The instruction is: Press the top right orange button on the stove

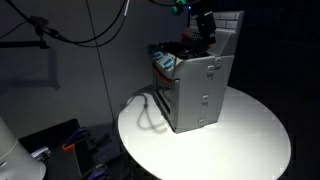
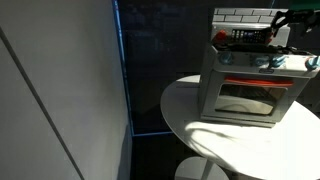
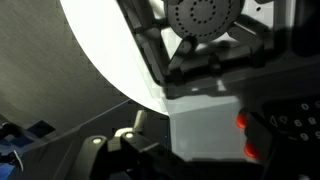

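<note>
The grey boxy stove [image 1: 200, 85] stands on a round white table [image 1: 250, 140], and it also shows in an exterior view [image 2: 250, 85] with its glass front door. Its white tiled back panel [image 1: 231, 25] rises behind the dark cooktop. My gripper [image 1: 205, 26] hangs over the top of the stove at the back panel, and it also shows in an exterior view [image 2: 290, 20]. In the wrist view the gripper [image 3: 205, 142] looks open, with its dark fingers either side of a white panel face [image 3: 200, 125]. Two orange-red buttons [image 3: 244, 121] glow right beside the right-hand finger. A burner [image 3: 205, 15] is above.
A cable's shadow lies on the table beside the stove. Small blue knobs [image 1: 165, 62] sit on the stove's front. Dark equipment [image 1: 60, 145] stands on the floor beside the table. A blue-edged wall panel [image 2: 118, 70] stands close to the table.
</note>
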Robot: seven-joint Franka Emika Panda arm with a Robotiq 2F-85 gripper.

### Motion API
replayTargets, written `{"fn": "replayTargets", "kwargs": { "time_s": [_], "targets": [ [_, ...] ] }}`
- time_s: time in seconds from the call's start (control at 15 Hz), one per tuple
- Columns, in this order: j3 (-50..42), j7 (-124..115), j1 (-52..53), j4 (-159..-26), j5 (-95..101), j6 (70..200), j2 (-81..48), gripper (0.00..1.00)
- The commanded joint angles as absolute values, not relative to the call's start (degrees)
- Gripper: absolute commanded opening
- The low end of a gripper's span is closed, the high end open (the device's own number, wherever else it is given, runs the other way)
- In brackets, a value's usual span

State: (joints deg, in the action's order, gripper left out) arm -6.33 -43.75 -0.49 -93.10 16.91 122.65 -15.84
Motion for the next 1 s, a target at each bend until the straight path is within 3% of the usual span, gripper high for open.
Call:
{"fn": "replayTargets", "kwargs": {
  "time_s": [0.0,0.93],
  "targets": [
    [-7.40,-45.33,0.50,-90.10,18.30,122.47,-17.78,1.00],
    [-8.28,-45.46,0.81,-87.20,17.97,122.20,-19.75,1.00]
  ]
}}
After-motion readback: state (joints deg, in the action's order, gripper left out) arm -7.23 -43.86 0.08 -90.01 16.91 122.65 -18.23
